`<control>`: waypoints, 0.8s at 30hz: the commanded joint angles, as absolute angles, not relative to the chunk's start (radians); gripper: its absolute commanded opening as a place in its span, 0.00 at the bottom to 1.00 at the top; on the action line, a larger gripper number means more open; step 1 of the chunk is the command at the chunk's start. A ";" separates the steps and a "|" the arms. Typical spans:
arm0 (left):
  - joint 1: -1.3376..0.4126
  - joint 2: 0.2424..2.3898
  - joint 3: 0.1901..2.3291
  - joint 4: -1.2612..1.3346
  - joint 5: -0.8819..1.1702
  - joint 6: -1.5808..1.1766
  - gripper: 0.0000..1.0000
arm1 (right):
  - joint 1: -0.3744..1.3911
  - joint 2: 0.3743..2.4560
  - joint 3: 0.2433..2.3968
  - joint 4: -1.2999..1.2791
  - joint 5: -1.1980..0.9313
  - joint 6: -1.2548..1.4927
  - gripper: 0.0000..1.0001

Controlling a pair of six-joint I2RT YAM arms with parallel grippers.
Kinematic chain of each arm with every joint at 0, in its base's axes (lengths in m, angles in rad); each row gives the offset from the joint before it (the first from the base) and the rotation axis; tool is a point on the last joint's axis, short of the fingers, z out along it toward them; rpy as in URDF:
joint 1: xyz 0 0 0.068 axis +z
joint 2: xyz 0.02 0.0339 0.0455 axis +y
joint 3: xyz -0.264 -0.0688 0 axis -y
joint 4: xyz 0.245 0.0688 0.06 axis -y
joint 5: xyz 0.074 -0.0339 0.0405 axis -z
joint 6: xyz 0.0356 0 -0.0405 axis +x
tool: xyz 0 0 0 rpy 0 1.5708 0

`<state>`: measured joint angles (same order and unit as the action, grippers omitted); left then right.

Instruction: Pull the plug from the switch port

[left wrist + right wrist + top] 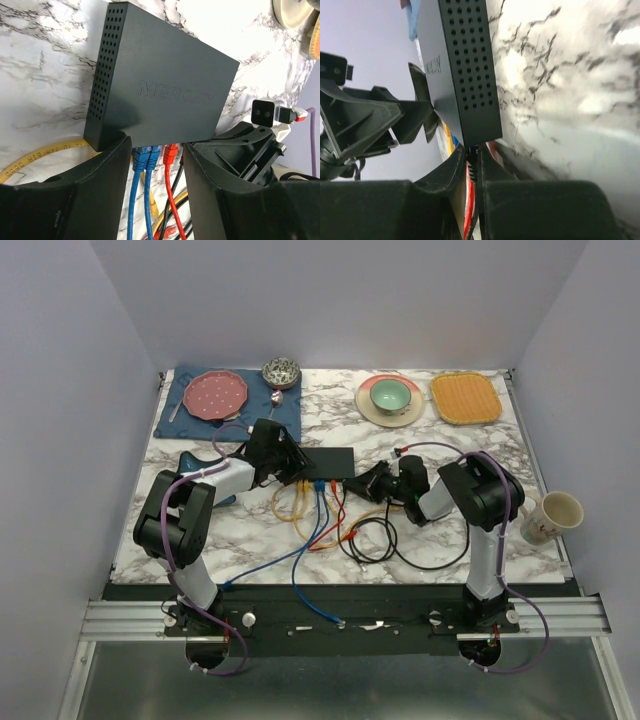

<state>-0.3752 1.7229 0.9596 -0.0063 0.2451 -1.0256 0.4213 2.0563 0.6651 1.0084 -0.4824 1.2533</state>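
The switch (330,461) is a flat matte-black box mid-table; it also shows in the left wrist view (160,85) and the right wrist view (462,70). Two blue plugs (146,157) and a red plug (171,154) sit in its near-edge sockets. My left gripper (289,466) is open at the switch's left near corner, and its fingers (107,185) are left of these plugs without touching them (157,150). My right gripper (363,483) is at the switch's right end, shut (475,161) on a black plug (472,165) that sits against the switch's port edge.
Yellow (288,504), blue, red and black cables (375,540) trail from the switch toward the near edge. At the back are a blue mat with a pink plate (218,395), a patterned bowl (282,371), a green bowl (391,396) and an orange mat (466,398). A mug (553,516) stands at the right edge.
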 commanded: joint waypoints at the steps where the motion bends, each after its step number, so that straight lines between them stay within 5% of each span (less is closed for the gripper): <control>1: -0.387 1.717 0.953 0.026 0.311 -1.034 0.60 | 0.417 1.997 0.632 0.979 -0.497 1.171 0.01; 16: -0.492 1.816 1.037 0.109 0.374 -1.071 0.60 | 0.414 1.804 0.525 0.760 -0.485 1.003 0.01; 24: -0.471 1.776 1.045 0.049 0.327 -1.034 0.60 | 0.345 1.366 0.468 0.246 -0.123 0.812 0.01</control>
<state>-0.4835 1.8118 1.0214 0.0837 0.3477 -1.0584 0.3668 1.5406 0.4522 0.5575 -0.3786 0.9466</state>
